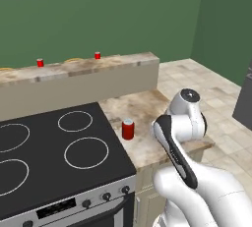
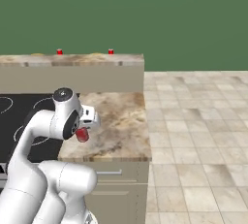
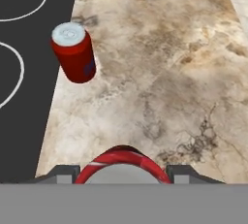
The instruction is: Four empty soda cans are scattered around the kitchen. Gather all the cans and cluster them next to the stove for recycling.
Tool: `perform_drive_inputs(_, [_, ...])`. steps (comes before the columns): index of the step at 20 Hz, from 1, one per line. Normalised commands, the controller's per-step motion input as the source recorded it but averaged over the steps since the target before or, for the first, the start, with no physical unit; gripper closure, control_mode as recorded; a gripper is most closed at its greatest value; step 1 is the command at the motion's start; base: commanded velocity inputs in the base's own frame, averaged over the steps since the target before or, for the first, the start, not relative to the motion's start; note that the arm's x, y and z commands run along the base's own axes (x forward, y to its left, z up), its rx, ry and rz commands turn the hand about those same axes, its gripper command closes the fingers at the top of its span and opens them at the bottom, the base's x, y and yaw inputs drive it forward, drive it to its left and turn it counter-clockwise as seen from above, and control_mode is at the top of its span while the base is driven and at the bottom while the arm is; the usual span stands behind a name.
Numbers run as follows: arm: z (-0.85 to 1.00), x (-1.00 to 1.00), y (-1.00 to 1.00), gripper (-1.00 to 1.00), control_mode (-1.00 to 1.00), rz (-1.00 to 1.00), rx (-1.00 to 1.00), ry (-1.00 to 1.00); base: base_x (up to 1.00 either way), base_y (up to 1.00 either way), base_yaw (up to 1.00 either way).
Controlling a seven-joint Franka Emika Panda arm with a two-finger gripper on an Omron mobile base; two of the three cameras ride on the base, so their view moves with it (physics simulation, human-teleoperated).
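one soda can is already standing on the counter at its edge against the stove; the gripper is hovering above the counter, fingers clamping a second can; two more cans are sitting on the back ledge, not yet gathered.

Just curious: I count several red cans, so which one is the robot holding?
The soda can between the jaws, above the counter; another stands beside the stove, two on the back ledge.
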Motion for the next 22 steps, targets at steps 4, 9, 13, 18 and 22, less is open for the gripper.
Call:
perform_drive_inputs(4, [-0.02, 0.60, 0.13, 1.00, -1.00, 0.00, 0.00, 0.01, 0.00, 0.00, 0.00])
perform_drive_inputs(9, [-0.02, 0.60, 0.05, 1.00, -1.00, 0.00, 0.01, 0.12, 0.00, 0.00, 0.00])
perform_drive_inputs(13, [-0.04, 0.59, 0.03, 1.00, -1.00, 0.00, 0.05, 0.19, 0.00, 0.00, 0.00])
perform_drive_inputs(18, [-0.02, 0.44, 0.03, 1.00, -1.00, 0.00, 0.02, 0.10, 0.00, 0.00, 0.00])
perform_drive_inputs(22, [-0.03, 0.38, 0.09, 1.00, -1.00, 0.00, -0.01, 0.00, 0.00, 0.00, 0.00])
